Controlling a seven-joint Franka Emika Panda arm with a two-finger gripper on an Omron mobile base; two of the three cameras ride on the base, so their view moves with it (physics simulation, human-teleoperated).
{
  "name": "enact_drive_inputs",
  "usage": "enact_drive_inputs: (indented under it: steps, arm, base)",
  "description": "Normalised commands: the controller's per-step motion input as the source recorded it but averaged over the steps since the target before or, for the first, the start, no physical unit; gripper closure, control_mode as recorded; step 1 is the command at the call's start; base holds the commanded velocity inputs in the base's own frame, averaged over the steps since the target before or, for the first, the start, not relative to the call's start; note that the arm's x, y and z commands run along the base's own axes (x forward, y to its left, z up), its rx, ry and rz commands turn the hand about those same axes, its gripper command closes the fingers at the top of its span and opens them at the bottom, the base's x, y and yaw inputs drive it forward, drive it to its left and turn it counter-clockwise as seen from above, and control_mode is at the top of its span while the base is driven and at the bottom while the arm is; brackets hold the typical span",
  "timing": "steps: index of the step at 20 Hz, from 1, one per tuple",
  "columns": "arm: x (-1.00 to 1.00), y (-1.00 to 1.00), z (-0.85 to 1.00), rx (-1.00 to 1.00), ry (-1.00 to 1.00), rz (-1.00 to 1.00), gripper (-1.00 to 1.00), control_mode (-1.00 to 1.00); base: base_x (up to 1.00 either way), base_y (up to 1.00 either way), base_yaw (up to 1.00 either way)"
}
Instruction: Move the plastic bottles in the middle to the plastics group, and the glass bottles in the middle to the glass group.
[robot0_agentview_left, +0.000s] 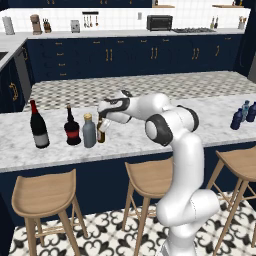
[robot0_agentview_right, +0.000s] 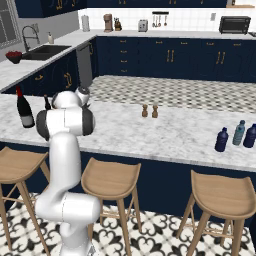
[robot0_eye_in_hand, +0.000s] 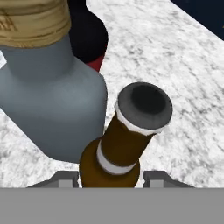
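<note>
My fingertips sit cut off at the bottom of the hand view, so I cannot tell whether my gripper clasps anything. The amber-brown bottle rises between my jaws, just beside the grey bottle, near the counter's left end by the wine bottles.

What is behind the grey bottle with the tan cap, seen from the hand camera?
Behind the grey bottle stands the squat dark bottle, its red label showing at the edge. Most of its body is covered. The amber bottle stands beside, between the pincer fingers.
</note>
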Motion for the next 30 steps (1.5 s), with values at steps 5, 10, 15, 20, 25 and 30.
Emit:
enact_drive_inputs:
  steps: [5,10,15,20,25,30]
  arm:
    - [0.01,-0.05,0.16,0.00,-0.05,0.00,-1.00,-1.00]
    - [-0.03,-0.09,0.40,0.00,0.00,0.00,-1.00,-1.00]
    - [-0.28,-0.22,0.45,0.00,0.01,-0.01,-1.00,-1.00]
    - [-0.55,-0.43,0.42,0.00,0.00,-0.08,-1.00,-1.00]
    - [-0.65,-0.63,0.21,0.00,0.00,-0.23,-1.00,-1.00]
    - [-0.58,-0.62,0.14,0.00,0.02,-0.36,-1.00,-1.00]
  base:
    - [0.00,0.00,0.00]
    - [0.00,0.00,0.00]
    - [0.00,0.00,0.00]
    - [0.00,0.00,0.00]
    - [0.00,0.00,0.00]
    - [0.00,0.00,0.00]
